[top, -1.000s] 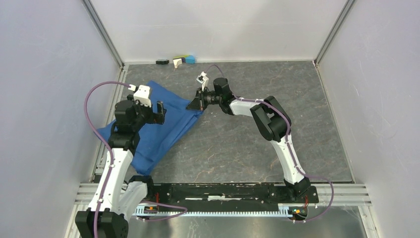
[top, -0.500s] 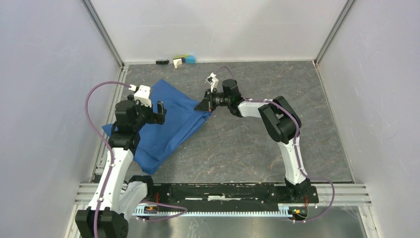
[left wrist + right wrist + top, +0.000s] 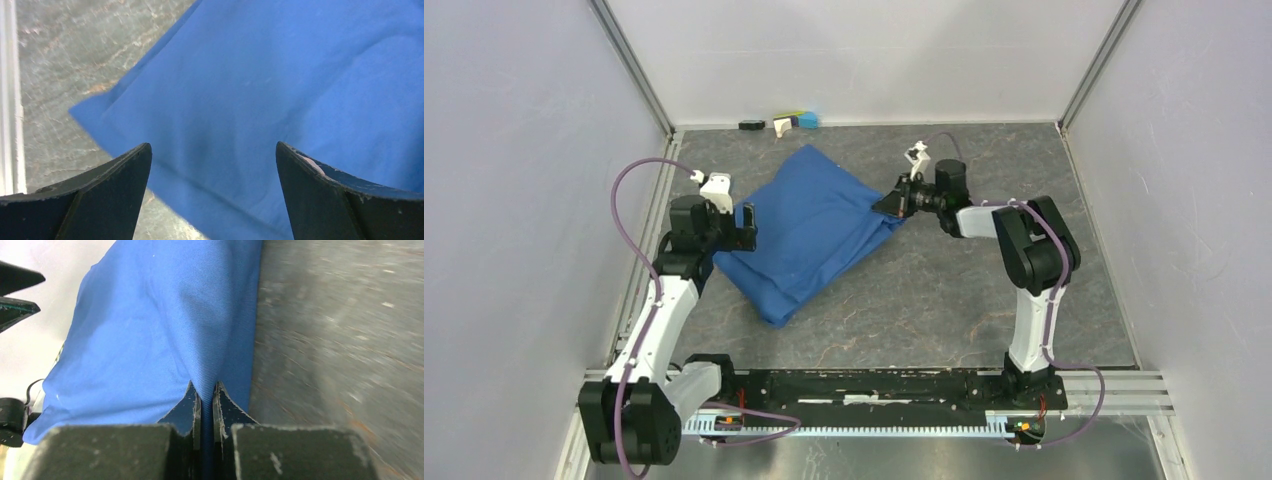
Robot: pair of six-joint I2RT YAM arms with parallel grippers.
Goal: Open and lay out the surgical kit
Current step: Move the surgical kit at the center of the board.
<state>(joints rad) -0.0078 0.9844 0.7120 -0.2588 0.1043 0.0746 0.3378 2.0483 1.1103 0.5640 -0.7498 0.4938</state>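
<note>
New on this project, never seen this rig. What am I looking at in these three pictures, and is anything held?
Two robot arms, left arm and right arm, are bolted at the table's near edge. The wide picture comes from a fixed camera above and behind them. The other two come from a camera on each wrist, looking past that arm's own fingers. A bundled blue cloth wrap lies on the table; nothing inside it shows. The right gripper is shut on the wrap's edge. The left gripper hangs open over the wrap, holding nothing. Small items by the far wall are too small to identify.
</note>
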